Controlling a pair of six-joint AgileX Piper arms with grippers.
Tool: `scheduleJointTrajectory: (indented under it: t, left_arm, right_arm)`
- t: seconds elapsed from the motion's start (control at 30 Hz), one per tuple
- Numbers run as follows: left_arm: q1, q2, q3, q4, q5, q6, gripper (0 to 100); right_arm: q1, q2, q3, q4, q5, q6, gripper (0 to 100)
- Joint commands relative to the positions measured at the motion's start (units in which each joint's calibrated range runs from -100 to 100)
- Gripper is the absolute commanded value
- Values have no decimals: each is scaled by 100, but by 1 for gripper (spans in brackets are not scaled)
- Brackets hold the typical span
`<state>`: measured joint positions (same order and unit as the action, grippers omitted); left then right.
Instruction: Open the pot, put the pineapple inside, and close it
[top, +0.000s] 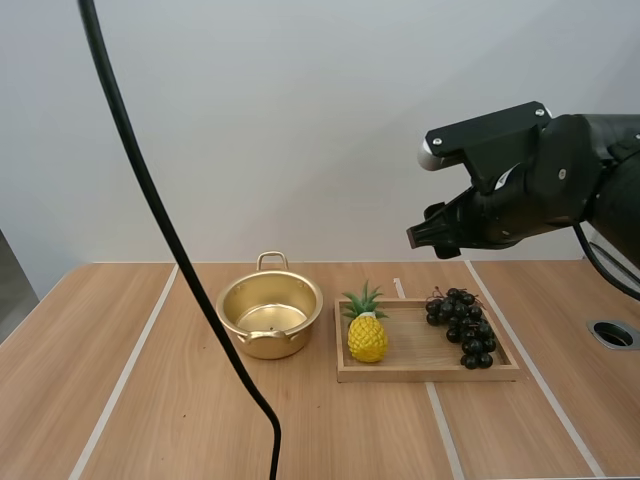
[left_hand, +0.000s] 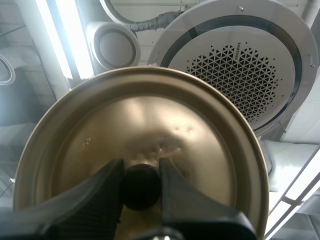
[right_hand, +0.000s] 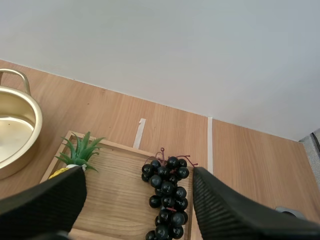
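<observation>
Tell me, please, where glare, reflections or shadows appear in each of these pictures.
High view: soft even light; the pot gleams inside, and the pineapple throws only a faint shadow on the tray. Left wrist view: the lid, gripped by the left tool, shows a pale sheen across its middle. Right wrist view: the grapes carry small highlights.

No writing, label, brand, number or sign can be read except "SAMSUNG" on the round ceiling unit; none on the pot (top: 270, 318), the lid (left_hand: 150, 125), the pineapple (top: 367, 337), the grapes (top: 462, 325), the tray (top: 430, 373) or the table (top: 150, 400).
</observation>
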<state>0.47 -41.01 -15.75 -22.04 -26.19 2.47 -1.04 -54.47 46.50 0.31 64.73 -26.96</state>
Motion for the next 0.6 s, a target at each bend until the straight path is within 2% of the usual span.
scheduleJointTrajectory:
  t: [0.0, 0.27, 0.4, 0.57]
  left_arm:
    - [-7, -33, -49, 397, -215, -319, 0]
    - [-7, -33, -49, 1987, -212, -1467, 0]
    - [-7, -33, -49, 2154, -212, -1581, 0]
    - [-7, -33, -49, 2204, -212, -1581, 0]
  right_arm:
    - [-19, -32, -3, 15, 3, -28, 100]
    - [-19, 41, -3, 17, -16, -19, 100]
    - [-19, 424, -3, -31, -202, 221, 100]
    - [-19, 1261, -3, -31, -405, 231, 100]
